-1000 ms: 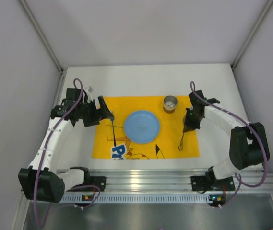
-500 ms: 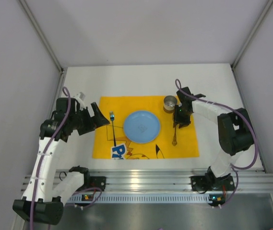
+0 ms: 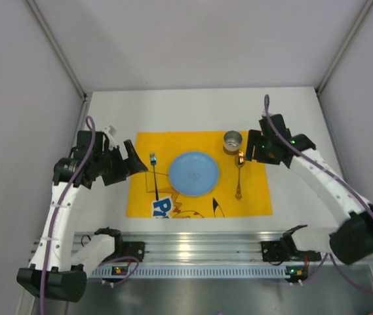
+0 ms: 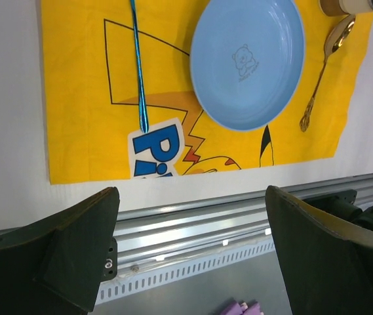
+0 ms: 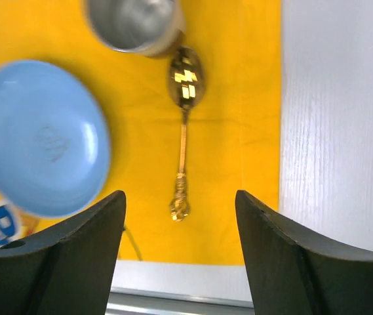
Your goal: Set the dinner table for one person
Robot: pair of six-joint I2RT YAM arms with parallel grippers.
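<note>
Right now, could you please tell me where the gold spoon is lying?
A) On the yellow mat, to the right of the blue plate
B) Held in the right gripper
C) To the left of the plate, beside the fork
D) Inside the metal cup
A: in the top view the gold spoon lies flat on the yellow mat, to the right of the blue plate, with its bowl end near the metal cup.

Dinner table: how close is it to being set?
Nearly done, it seems. On the mat the plate sits central, fork to its left, spoon to its right, cup beyond the spoon. Both jaws are open, holding nothing. Nothing more waits in view.
</note>
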